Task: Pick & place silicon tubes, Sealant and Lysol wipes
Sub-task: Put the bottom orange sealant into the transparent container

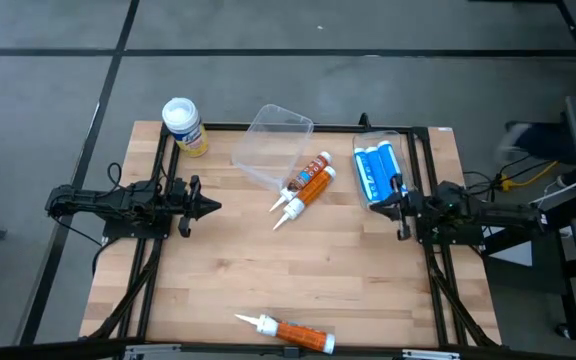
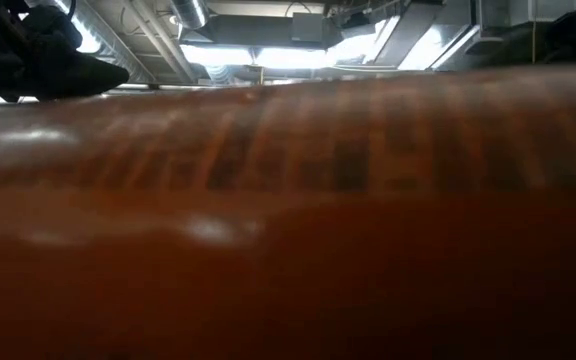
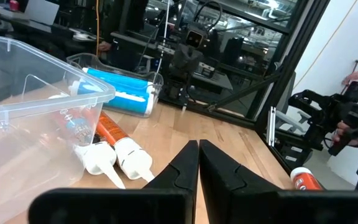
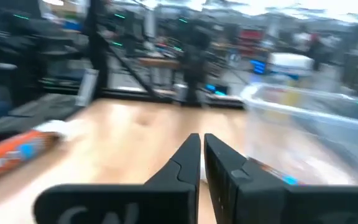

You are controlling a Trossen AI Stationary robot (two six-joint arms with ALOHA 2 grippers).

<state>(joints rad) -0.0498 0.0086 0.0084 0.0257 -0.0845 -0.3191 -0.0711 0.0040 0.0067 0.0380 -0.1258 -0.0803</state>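
Setting: grey concrete floor around a butcher-block wooden counter (image 1: 298, 270), with a workshop of racks and black frames beyond it.

Clear plastic bin (image 1: 271, 146): empty, tilted, at the far middle of the counter. Its near edge lies just beside two tubes.

Blue tubes in a clear tray (image 1: 379, 172): far right, just beside the right arm's wrist.

Lysol wipes (image 1: 184, 126): upright yellow canister with a white lid, at the far left corner of the counter, long axis vertical. It stands beyond the left gripper and slightly off to one side, and well apart from the right one. The left arm is plainly the nearer.

Orange silicon tubes, pair (image 1: 308, 186): lying side by side at centre, touching along their lengths, white nozzles aimed toward the near left. Their long axis runs diagonally, roughly midway between the two arms.

Orange tube, single (image 1: 290, 332): at the near edge of the counter, lying almost crosswise, nozzle to the left. Well apart from both arms.

Left gripper (image 1: 208, 208): at the left edge, pointing inward across the counter, fingers pressed together, holding nothing.

Right gripper (image 1: 381, 207): at the right edge, pointing inward, fingers likewise together and empty.

Judgement: for the canister, the left arm would need to swing toward the far corner and open before a side-on approach.
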